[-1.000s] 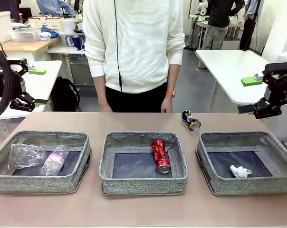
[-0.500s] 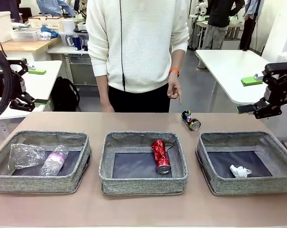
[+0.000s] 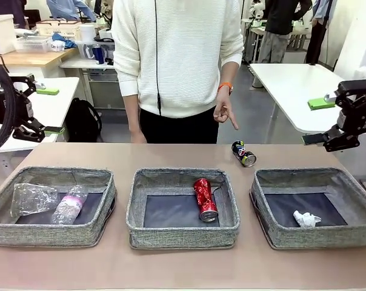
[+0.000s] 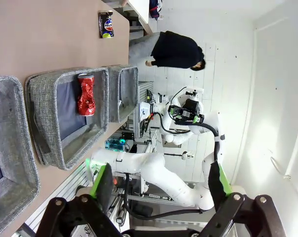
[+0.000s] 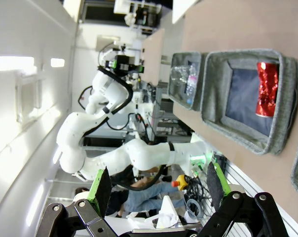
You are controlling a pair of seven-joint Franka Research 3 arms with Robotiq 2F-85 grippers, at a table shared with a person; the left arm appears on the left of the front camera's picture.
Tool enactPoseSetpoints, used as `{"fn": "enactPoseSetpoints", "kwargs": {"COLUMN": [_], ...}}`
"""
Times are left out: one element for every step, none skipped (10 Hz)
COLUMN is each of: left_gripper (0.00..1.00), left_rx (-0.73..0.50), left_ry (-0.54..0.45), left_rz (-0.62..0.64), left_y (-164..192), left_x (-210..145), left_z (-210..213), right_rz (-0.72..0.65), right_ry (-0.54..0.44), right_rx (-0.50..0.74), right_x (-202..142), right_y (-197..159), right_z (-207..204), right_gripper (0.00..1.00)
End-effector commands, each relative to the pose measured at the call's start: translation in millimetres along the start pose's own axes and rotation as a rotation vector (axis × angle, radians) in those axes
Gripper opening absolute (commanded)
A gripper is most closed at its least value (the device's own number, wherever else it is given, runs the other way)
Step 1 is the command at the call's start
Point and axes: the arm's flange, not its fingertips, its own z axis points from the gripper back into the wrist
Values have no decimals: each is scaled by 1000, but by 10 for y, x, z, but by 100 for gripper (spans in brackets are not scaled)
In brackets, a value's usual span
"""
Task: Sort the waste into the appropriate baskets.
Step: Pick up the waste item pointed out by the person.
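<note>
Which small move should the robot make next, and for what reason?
Probably the right end effector, open and empty, should move toward the dark printed can. It lies on the table outside the baskets, the person's hand points at it, and the red can already lies in the middle basket.

Brown table (image 3: 171, 154) is carrying three grey bins in a row: left bin (image 3: 104, 209), middle bin (image 3: 137, 215), right bin (image 3: 265, 209). Dark can (image 3: 243, 153) is lying on its side on bare tabletop behind the right bin.
</note>
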Motion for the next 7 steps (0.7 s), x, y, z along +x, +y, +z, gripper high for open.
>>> {"fn": "enactPoseSetpoints", "kwargs": {"left_gripper": [100, 100, 100, 100, 100, 100, 100], "left_rx": [-16, -16, -16, -16, -16, -16, -16], "left_ry": [-20, -20, -20, -20, -20, -20, -20], "left_rz": [2, 2, 2, 2, 2, 2, 2], "left_y": [-5, -5, -5, -5, -5, -5, -5], "left_x": [-29, -29, -29, -29, -29, -29, -29], "left_z": [-25, -25, -25, -25, -25, -25, -25], "right_rz": [13, 13, 0, -4, 37, 48, 114], "right_ry": [-6, -6, 0, -24, -91, -210, -333], "right_rx": [21, 21, 0, -288, -617, -874, -1107], "right_x": [8, 8, 0, 167, 365, 568, 753], "right_y": [16, 16, 0, 66, 125, 142, 124], "right_z": [-13, -13, 0, -211, -423, -577, -716], "right_gripper": [100, 100, 100, 100, 100, 100, 100]}}
